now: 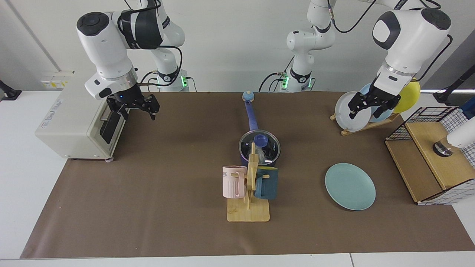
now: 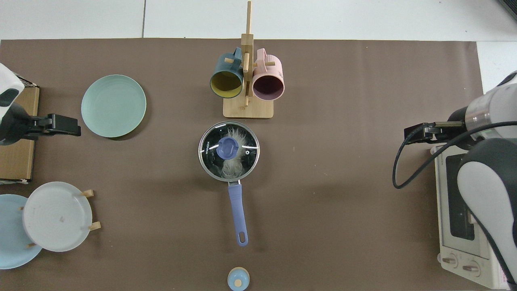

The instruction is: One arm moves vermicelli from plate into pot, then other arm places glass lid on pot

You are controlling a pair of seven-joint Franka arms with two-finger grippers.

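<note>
At table centre, small navy saucepan [image 1: 259,148] [image 2: 229,150] under round clear glass lid [image 1: 259,142] [image 2: 229,150], round flat teal-green plate [image 1: 350,186] [image 2: 113,106] bare, right gripper [image 1: 134,111] beside cream toaster oven [image 1: 76,122], left gripper [image 1: 367,110] before wooden plate rack [image 1: 365,126], both spread wide, holding nothing.

A brown-covered surface [image 2: 343,210] carried the lidded pot [image 2: 228,150] at centre. The mug stand [image 2: 248,108] sat at 12 o'clock, the plate [image 2: 113,106] at 10 o'clock.

Materials and finishes on the table.
Glossy glass lid [image 2: 229,150] with metal rim; matt plate [image 2: 113,106]; wooden mug stand [image 2: 248,108].
</note>
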